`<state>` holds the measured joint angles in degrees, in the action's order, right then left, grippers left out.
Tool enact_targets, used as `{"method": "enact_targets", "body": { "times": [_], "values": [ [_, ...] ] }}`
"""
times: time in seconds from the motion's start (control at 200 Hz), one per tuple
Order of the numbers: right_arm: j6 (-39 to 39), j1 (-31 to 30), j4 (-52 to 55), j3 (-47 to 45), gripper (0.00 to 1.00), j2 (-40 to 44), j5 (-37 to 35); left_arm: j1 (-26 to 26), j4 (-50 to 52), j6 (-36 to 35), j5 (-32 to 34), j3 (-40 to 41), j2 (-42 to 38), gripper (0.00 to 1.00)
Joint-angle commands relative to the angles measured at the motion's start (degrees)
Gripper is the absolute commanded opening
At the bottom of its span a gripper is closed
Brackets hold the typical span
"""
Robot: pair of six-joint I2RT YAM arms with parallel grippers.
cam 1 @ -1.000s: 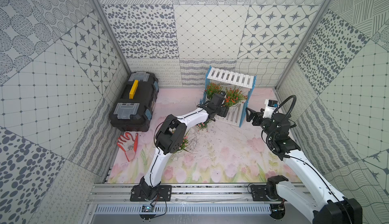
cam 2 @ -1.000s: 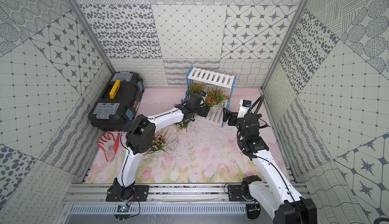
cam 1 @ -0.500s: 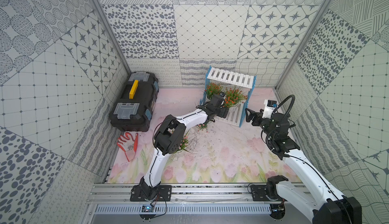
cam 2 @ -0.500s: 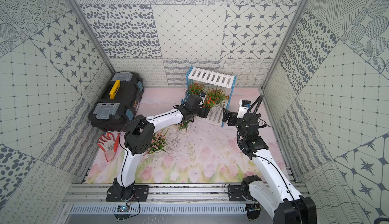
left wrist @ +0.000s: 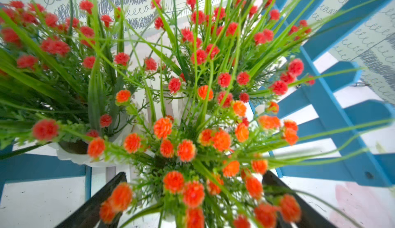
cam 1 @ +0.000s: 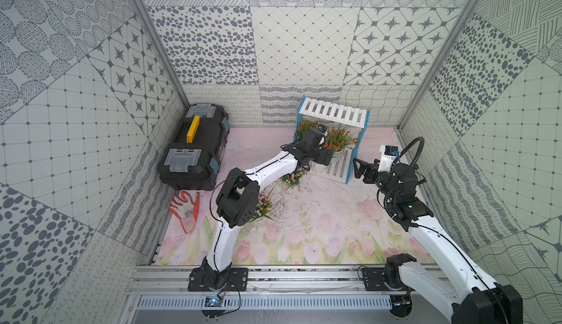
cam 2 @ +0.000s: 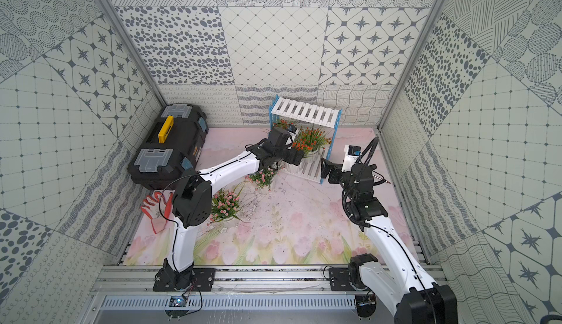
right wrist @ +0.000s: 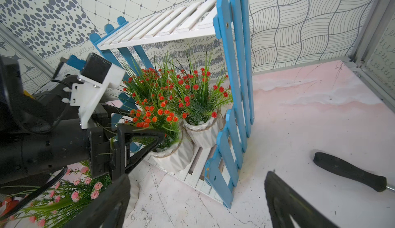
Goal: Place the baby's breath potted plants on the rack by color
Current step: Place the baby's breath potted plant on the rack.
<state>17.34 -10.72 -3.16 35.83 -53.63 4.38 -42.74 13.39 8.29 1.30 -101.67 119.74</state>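
while its black fingers [left wrist: 102,197] straddle the white pot of the third orange-red plant [right wrist: 157,117], already slack amid the foliage, the left gripper [left wrist: 193,173] is rising from where it sat a second ago, at the front of the lower tier of the rack [right wrist: 235,66]. the pot appears to rest on the slats, just beside two orange-red neighbours [right wrist: 198,100] already shelved, so the red group looks complete now that the fingers have let go. off to the side the right gripper [right wrist: 197,175] stays spread wide and empty, barely shifted. two pink plants [cam 2: 226,204] wait on the floral mat [cam 2: 304,216] in front of the rack, whose upper tier is bare for them.
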Motion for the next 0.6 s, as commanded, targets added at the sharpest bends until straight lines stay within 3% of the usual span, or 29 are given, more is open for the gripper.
{"method": "enact_targets", "body": {
  "times": [0.0, 0.26, 0.59],
  "values": [
    [-0.94, -0.25, -0.71, 1.66, 0.98, -0.99, 2.31, 0.06, 4.77, -1.56, -6.87, 4.17, -6.94, 0.98],
    [-5.87, -10.38, 0.99, 5.17, 0.98, -3.59, 2.55, 3.31, -1.77, 3.81, -13.72, 14.99, -25.79, 0.98],
    [-6.19, -26.06, -6.09, -0.94, 0.98, -9.06, 5.41, 20.36, 6.07, 17.33, -14.15, 18.88, -36.36, 0.98]
  ]
}}
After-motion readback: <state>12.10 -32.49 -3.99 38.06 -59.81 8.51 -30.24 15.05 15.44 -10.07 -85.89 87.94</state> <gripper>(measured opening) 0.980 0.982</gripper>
